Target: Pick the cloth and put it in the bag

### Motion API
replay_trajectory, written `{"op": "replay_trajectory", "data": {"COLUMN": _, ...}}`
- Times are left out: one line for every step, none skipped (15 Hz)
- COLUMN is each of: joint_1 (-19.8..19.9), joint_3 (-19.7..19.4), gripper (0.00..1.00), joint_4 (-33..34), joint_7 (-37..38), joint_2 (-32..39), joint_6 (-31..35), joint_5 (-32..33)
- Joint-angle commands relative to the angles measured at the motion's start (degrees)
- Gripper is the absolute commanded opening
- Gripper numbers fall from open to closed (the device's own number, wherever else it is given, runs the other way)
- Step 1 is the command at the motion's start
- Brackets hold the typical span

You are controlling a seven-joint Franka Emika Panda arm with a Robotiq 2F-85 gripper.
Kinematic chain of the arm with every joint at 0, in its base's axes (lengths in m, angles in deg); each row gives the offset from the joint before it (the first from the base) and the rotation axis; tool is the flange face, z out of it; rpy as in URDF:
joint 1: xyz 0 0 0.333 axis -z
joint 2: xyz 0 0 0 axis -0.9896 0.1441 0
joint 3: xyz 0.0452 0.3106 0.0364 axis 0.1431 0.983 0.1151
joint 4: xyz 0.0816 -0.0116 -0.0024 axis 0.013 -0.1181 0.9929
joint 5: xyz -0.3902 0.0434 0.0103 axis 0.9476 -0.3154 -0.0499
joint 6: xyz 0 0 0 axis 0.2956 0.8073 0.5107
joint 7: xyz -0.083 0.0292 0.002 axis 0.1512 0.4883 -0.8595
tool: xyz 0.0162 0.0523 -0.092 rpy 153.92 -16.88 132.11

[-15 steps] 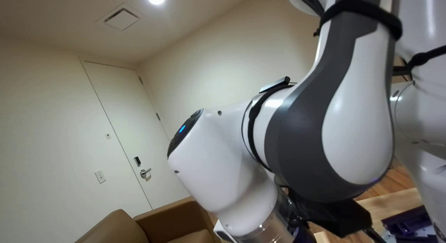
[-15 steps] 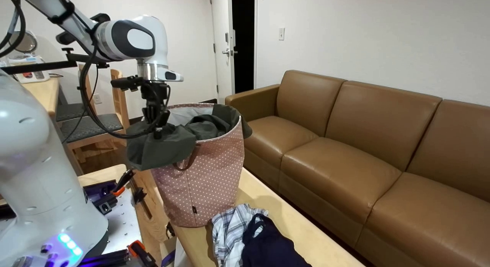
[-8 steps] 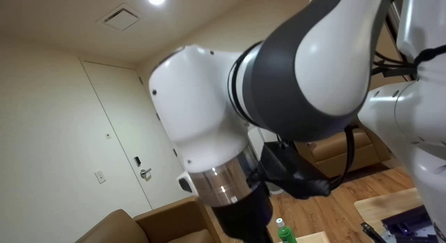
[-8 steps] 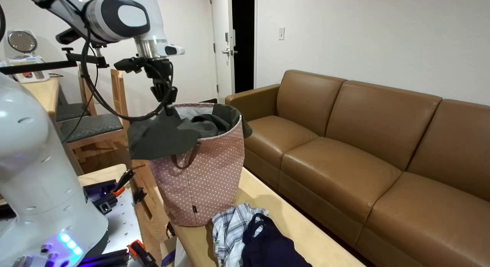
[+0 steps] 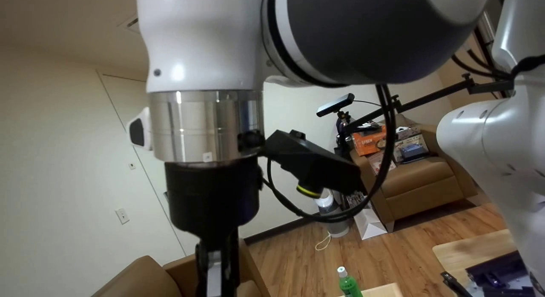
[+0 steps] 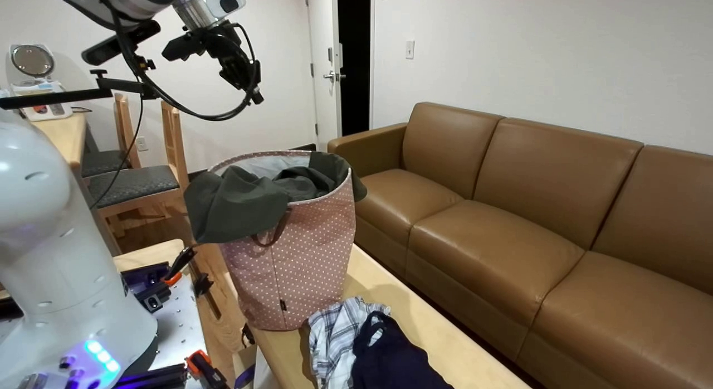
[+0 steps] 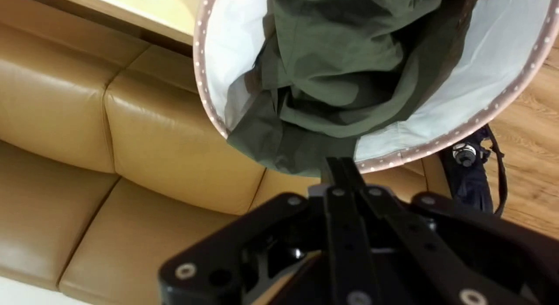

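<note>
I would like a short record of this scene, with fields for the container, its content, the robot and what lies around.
container: pink dotted bag, standing on a wooden table
content: dark green cloth, partly inside, partly hanging over the edge
robot: tool shut, holding nothing, higher than the dark green cloth and apart from it
beside container: plaid cloth, with navy cloth lying partly over it
background: brown sofa

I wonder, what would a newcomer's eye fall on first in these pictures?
Probably the pink dotted bag on the wooden table beside the long brown sofa, with dark green cloth hanging partly out of it. Higher up, apart from the cloth, the black claw hangs shut. In an exterior view, the white robot arm looms large across the top.
</note>
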Motion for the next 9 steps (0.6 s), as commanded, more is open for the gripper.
{"op": "replay_trajectory", "data": {"joint_1": 2.4, "joint_3": 0.0, "gripper": 0.31, "joint_4": -0.06, "joint_7": 1.77, "joint_2": 3.48, "joint_6": -2.07, "joint_5": 0.54}}
{"op": "replay_trajectory", "data": {"joint_1": 3.52, "joint_3": -0.05, "gripper": 0.36, "joint_4": -0.59, "joint_7": 2.99, "joint_2": 3.79, "joint_6": -4.34, "joint_5": 1.09}}
{"op": "replay_trajectory", "data": {"joint_1": 4.75, "joint_3": -0.67, "gripper": 0.43, "joint_4": -2.44, "joint_7": 3.67, "joint_2": 3.18, "joint_6": -5.06, "joint_5": 1.75}}
{"op": "replay_trajectory", "data": {"joint_1": 5.84, "joint_3": -0.81, "gripper": 0.49, "joint_4": -2.74, "joint_7": 4.73, "joint_2": 3.54, "joint_6": -6.87, "joint_5": 1.98}}
{"op": "replay_trajectory", "data": {"joint_1": 7.28, "joint_3": -0.81, "gripper": 0.55, "joint_4": -3.72, "joint_7": 6.07, "joint_2": 2.58, "joint_6": -8.09, "joint_5": 2.9}}
{"op": "replay_trajectory", "data": {"joint_1": 8.22, "joint_3": -0.69, "gripper": 0.62, "joint_4": -3.89, "joint_7": 6.76, "joint_2": 2.78, "joint_6": -10.89, "joint_5": 3.65}}
{"op": "replay_trajectory", "data": {"joint_1": 9.02, "joint_3": -0.49, "gripper": 0.68, "joint_4": -4.22, "joint_7": 7.64, "joint_2": 3.28, "joint_6": -13.54, "joint_5": 4.52}}
{"op": "replay_trajectory", "data": {"joint_1": 9.15, "joint_3": -0.49, "gripper": 0.75, "joint_4": -4.11, "joint_7": 8.08, "joint_2": 4.19, "joint_6": -16.55, "joint_5": 4.5}}
{"op": "replay_trajectory", "data": {"joint_1": 8.96, "joint_3": -0.54, "gripper": 0.81, "joint_4": -4.62, "joint_7": 8.09, "joint_2": 5.39, "joint_6": -18.82, "joint_5": 4.29}}
